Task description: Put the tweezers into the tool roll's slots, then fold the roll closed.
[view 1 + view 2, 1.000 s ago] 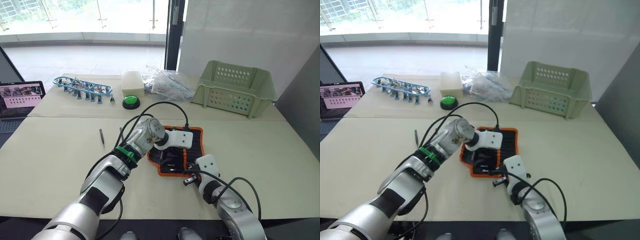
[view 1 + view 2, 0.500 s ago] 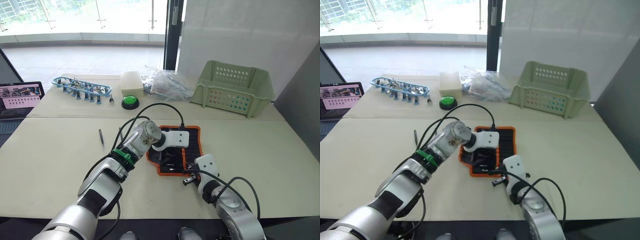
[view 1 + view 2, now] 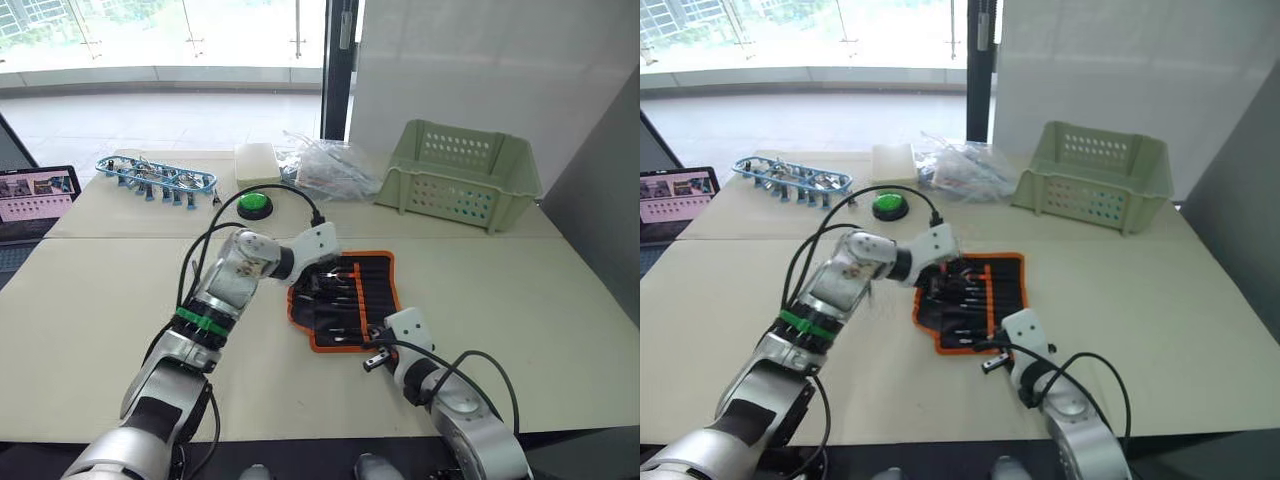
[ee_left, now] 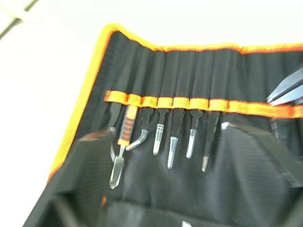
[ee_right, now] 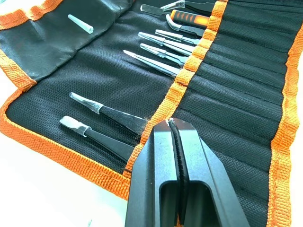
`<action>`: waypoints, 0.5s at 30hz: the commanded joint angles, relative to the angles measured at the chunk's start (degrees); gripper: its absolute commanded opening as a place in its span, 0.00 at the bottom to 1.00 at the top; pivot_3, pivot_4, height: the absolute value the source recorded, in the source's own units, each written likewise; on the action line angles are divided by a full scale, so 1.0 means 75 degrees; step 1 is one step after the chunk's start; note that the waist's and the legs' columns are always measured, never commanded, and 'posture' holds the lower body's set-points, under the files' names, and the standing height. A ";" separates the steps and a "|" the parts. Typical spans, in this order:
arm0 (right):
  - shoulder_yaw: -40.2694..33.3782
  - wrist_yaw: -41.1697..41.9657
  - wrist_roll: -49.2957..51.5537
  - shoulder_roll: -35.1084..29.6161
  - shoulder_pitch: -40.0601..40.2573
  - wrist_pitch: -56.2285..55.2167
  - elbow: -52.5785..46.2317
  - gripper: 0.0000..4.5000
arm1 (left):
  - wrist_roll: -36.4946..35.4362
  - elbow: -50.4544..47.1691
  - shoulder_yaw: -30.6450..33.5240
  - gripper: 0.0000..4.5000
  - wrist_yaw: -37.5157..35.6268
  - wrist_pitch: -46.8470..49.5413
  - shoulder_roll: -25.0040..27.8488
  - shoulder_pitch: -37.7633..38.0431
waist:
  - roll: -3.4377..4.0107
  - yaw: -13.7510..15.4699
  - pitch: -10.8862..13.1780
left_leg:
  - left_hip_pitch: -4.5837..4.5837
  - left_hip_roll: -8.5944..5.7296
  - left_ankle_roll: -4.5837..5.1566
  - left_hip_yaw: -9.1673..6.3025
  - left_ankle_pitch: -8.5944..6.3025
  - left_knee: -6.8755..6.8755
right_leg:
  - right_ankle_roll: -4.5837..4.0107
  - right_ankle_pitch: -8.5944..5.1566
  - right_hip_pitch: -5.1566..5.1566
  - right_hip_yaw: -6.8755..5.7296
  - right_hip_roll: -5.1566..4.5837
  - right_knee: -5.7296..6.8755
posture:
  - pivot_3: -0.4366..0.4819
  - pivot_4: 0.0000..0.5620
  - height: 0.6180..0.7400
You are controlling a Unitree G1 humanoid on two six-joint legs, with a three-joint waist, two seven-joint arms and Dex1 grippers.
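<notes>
While the tool roll (image 3: 350, 300) lies open, the clenched, empty right gripper (image 5: 173, 124) pins its strap; folding could spill the tweezers (image 5: 156, 49). Left gripper's state: opening.

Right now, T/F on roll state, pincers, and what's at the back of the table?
1. The tool roll lies open and flat on the table. True.
2. The right pincer is wide open above the roll. False: its fingers are pressed together, over the roll's orange band.
3. Several tweezers sit tucked under the orange band. True.
4. The green basket stands on top of the roll. False: it is at the table's far right, apart from the roll.
5. The left pincer is at the roll's left edge. True.
6. The green button is beside the basket. False: it sits near the blue-framed rack.
</notes>
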 commanded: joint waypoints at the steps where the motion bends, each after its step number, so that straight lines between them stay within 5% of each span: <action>1: 0.0274 0.0301 0.0142 -0.0151 0.0085 0.0314 0.0420 0.00 | -0.0915 -0.1463 0.1579 1.00 0.0278 0.0175 0.0691 0.1057 | 0.0010 -0.0050 -0.0003 | 0.0004 0.0003 0.0000 0.0000 0.0000 -0.0001 | 0.0000 0.0000 -0.0001 0.0000 0.0001 -0.0001 | 0.48 0.27 0.78; 7: 0.0132 0.0539 0.0193 -0.0337 -0.0106 0.0318 0.0531 0.00 | -0.1563 -0.3511 0.3379 1.00 0.1170 0.0229 0.1428 0.4075 | 0.0014 0.0045 -0.0001 | 0.0012 0.0009 0.0000 0.0002 0.0000 -0.0005 | -0.0002 0.0001 0.0004 -0.0001 -0.0005 -0.0004 | 0.48 0.27 0.78; 15: -0.0023 0.0970 0.0319 -0.0804 -0.0125 0.0297 0.0614 0.00 | -0.2409 -0.6108 0.5910 1.00 0.3292 0.1652 0.0225 0.7225 | -0.0028 0.0148 0.0002 | 0.0014 0.0009 -0.0002 0.0002 0.0000 0.0000 | -0.0002 0.0001 0.0014 -0.0007 -0.0009 -0.0007 | 0.48 0.27 0.78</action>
